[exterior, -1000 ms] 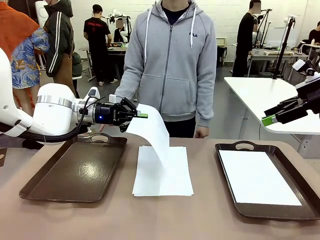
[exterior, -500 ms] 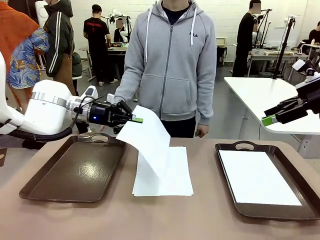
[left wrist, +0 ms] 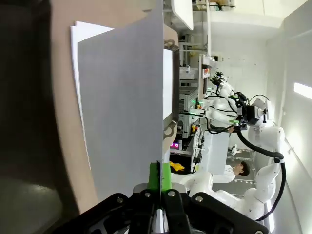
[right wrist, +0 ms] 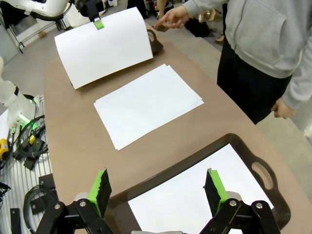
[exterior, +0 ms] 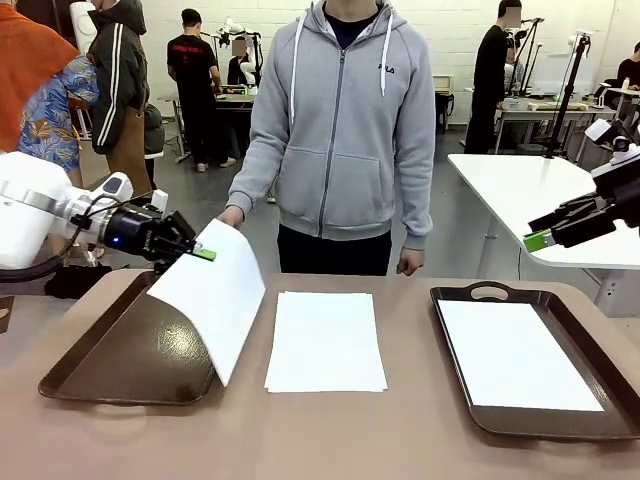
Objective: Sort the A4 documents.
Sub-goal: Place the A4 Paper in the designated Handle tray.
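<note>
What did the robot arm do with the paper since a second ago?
The left gripper, shut on one sheet, swung it left, off the middle stack and over the left tray. The right gripper stayed open and raised; the stack and the right tray with its paper did not move.

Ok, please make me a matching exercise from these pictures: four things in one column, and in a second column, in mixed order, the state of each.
Things
1. black left gripper with green pads
2. black right gripper with green pads
3. dark brown rectangular left tray
4. dark brown rectangular right tray

States
A. open, holding nothing
B. a flat white paper sheet lies in it
C. shut on the edge of a bent white paper sheet
D. its floor is bare; the held sheet hangs over it

Pairs: 1-C, 2-A, 3-D, 4-B
</note>
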You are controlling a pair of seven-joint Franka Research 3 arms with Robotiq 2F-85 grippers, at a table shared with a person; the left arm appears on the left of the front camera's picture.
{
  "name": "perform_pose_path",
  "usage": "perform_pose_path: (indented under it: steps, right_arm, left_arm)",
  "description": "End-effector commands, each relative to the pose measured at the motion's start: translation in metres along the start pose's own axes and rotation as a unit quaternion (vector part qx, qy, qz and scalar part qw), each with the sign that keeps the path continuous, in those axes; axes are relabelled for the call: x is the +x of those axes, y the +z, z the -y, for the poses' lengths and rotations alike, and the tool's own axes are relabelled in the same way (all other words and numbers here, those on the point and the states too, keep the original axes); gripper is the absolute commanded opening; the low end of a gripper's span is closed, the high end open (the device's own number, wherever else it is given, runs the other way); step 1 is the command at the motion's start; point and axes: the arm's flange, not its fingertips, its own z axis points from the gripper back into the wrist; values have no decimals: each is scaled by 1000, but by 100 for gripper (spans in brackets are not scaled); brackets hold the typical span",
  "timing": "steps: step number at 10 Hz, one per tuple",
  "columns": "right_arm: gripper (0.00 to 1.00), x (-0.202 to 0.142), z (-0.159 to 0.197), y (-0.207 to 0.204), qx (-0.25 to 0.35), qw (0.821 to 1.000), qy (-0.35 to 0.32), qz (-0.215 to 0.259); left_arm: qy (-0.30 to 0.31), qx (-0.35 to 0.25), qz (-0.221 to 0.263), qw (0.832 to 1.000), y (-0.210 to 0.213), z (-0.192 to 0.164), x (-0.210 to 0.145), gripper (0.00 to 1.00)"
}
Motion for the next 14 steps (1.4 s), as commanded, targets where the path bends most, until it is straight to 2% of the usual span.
perform_pose_path:
  steps: [1, 4, 6, 8, 11, 14]
  right_arm:
    - [100, 0, -1, 0, 1, 1000, 2, 0]
    - [100, 0, -1, 0, 1, 1000, 2, 0]
    - [100, 0, -1, 0, 1, 1000, 2, 0]
    - [100, 0, -1, 0, 1, 1000, 2, 0]
    - [100, 0, -1, 0, 1, 1000, 2, 0]
    - [100, 0, -1, 0, 1, 1000, 2, 0]
  left_arm:
    - [-19, 21, -15, 999, 15, -14, -10, 1]
    - [-25, 47, -14, 998, 33, -47, 0, 1]
    - [-29, 72, 10, 997, 43, -63, 6, 1]
    - [-55, 110, 18, 992, 46, -65, 8, 1]
    - [-48, 193, 21, 980, 53, -69, 12, 1]
    - [-48, 238, 10, 970, 61, -73, 21, 1]
